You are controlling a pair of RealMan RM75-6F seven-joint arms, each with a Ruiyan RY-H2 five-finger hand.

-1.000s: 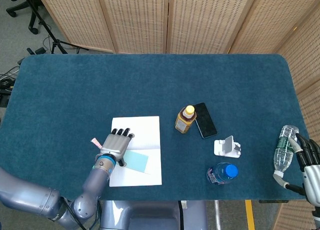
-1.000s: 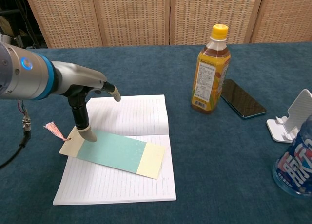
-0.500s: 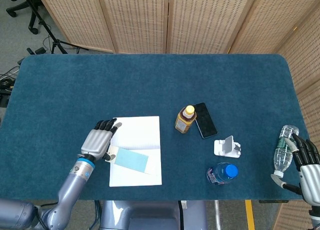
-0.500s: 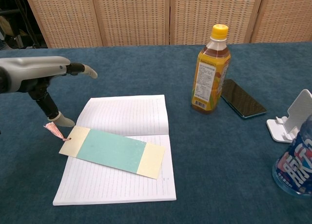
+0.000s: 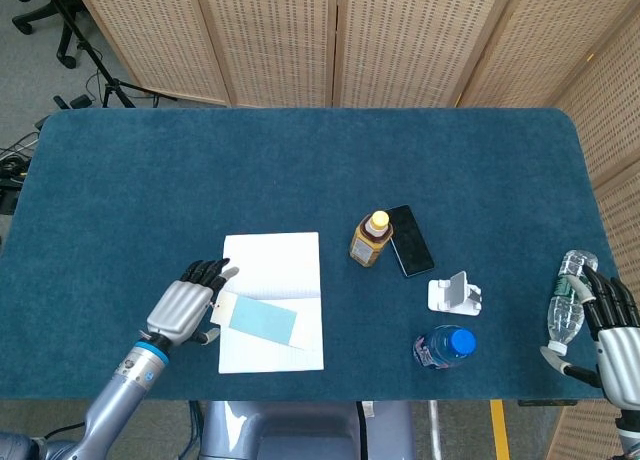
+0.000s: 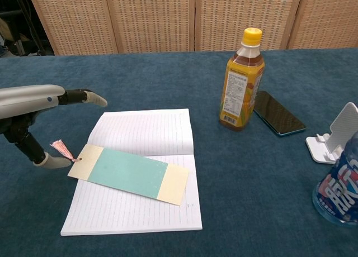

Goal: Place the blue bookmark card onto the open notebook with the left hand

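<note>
Now the bookmark [image 6: 128, 174] lies flat across the open notebook [image 6: 140, 212], its tasselled end past the left edge. Left hand [image 5: 183, 305] just beside it, fingers spread, holding nothing. Right hand [image 5: 612, 330] is open beside a clear bottle [image 5: 565, 300]. Juice bottle [image 6: 241, 81] label too small to read.

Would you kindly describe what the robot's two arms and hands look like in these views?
The left hand has a silver-grey metal back, black fingers with pale beige tips, and a blue ring at the wrist, on a smooth silver-grey tubular arm. The right hand matches: silver-grey back, black fingers, a pale thumb tip. A black cable shows near the left arm's base, but no sleeves show.
</note>
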